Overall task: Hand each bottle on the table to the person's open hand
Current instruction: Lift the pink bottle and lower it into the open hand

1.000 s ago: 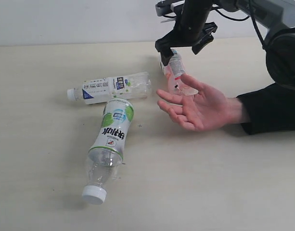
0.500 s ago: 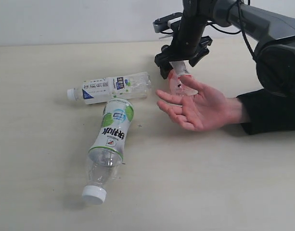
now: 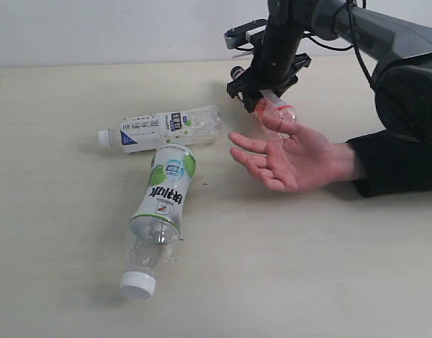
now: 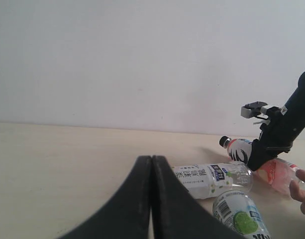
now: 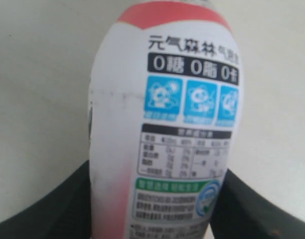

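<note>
A white-pink bottle [image 3: 279,110] with a black cap lies aslant on the table [image 3: 60,246], just behind the person's open hand [image 3: 300,155]. My right gripper [image 3: 261,91] is shut on it, and in the right wrist view both fingers press the label's sides [image 5: 167,124]. The hand rests palm up, fingers spread, touching the bottle's clear end. A white-blue bottle [image 3: 166,128] and a white-green bottle [image 3: 163,204] lie on their sides to the left. The left gripper [image 4: 152,157] is shut and holds nothing; it does not show in the exterior view.
The person's black sleeve [image 3: 395,158] lies along the table's right side. A pale wall [image 3: 96,28] runs behind the table's far edge. The white-green bottle's cap [image 3: 138,284] points toward the front edge.
The right gripper has turned and drawn its fingers in on the white-pink bottle, which swung round flat on the table to lie aslant with its cap to the back left. Hand and other bottles stay put.
</note>
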### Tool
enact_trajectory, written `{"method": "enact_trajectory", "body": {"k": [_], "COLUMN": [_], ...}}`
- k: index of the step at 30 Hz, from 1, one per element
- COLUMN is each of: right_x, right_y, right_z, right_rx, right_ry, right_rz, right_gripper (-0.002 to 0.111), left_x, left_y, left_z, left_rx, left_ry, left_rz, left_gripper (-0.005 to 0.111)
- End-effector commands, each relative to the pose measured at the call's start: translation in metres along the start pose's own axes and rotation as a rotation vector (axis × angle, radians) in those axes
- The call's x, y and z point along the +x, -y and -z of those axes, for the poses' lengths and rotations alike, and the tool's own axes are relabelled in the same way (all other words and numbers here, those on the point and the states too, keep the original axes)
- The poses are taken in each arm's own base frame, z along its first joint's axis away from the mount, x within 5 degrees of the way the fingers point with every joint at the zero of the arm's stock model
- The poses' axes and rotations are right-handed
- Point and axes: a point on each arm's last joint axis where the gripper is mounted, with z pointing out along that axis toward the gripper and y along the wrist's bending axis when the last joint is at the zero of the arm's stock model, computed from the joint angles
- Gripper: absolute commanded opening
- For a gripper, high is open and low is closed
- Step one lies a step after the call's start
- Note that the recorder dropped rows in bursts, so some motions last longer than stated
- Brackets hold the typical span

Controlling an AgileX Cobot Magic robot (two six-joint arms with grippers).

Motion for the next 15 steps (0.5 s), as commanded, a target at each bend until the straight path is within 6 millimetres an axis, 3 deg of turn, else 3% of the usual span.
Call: {"method": "enact_trajectory", "body": {"k": [1,4,7,15], "right_x": [-0.006,-0.011,-0.015,-0.013], "right_y": [0.001,0.003,0.006,0.012], "right_z": [0.015,0.026,0.044,0.115], "right_rx": [0.009,0.033,0.072,0.116], "right_ry": [0.046,0.103,0.139,0.183], "right_rz": [0.008,-0.024,-0.022,-0.051], "right_gripper": [0.010,0.001,0.000,0.000], "left_x": [0.001,0.001,0.001,0.001], "left_y": [0.000,0.000,0.000,0.000], "left_z": [0.000,0.000,0.000,0.000], "left_rx": [-0.002,-0.002,-0.002,-0.002], "left_ry": [0.003,0.003,0.003,0.003], "left_rz": [0.001,0.001,0.001,0.001], "left_gripper": [0.001,0.001,0.001,0.001]}}
